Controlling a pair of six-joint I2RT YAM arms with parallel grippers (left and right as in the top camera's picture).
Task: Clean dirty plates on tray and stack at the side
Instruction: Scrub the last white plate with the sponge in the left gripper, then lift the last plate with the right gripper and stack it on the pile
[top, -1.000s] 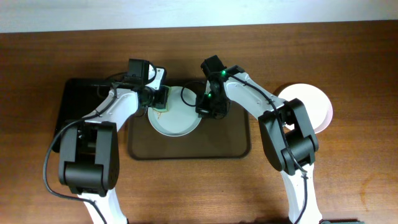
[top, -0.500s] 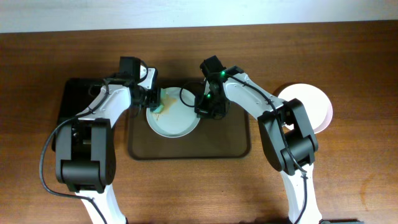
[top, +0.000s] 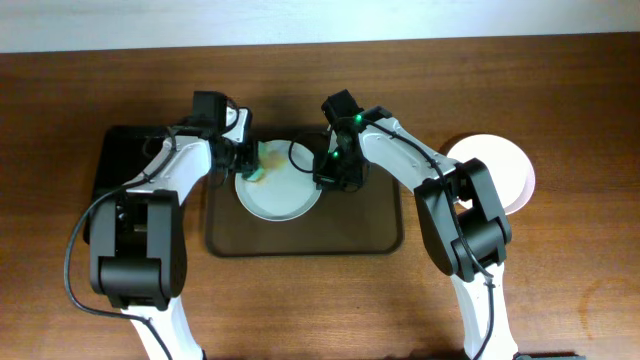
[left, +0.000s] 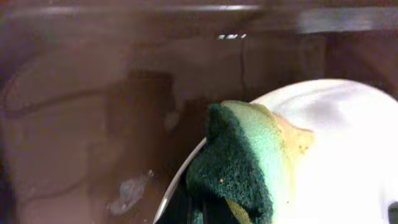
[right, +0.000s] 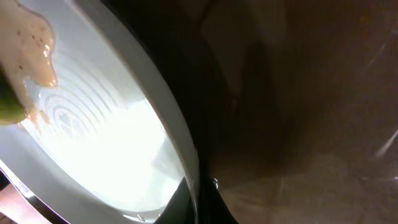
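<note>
Plates are what this task is about, and 2 of them show from above. 1 round shallow white plate (top: 282, 190) lies on the far left part of the large flat brown tray (top: 305, 235). 1 pale round plate (top: 500, 170) rests on the wooden table (top: 560, 90) at the right side, apart from the tray; I cannot tell whether more plates lie under it. The left gripper (top: 250, 161) is clenched on a green and yellow sponge (left: 239, 158), which presses on the left rim of the plate on the tray, just beside an orange-brown smear (left: 292, 134). The right gripper (top: 326, 177) sits at the right rim of the same plate, and I judge that it is grasping this rim to keep the plate steady. By my judgement the task is partly done: the plate at the side looks finished, while the plate on the tray is not yet clean and must then go to the side. I also count 1 sponge, 1 brown tray and 1 smaller glossy black tray (top: 120, 170) at the left.
</note>
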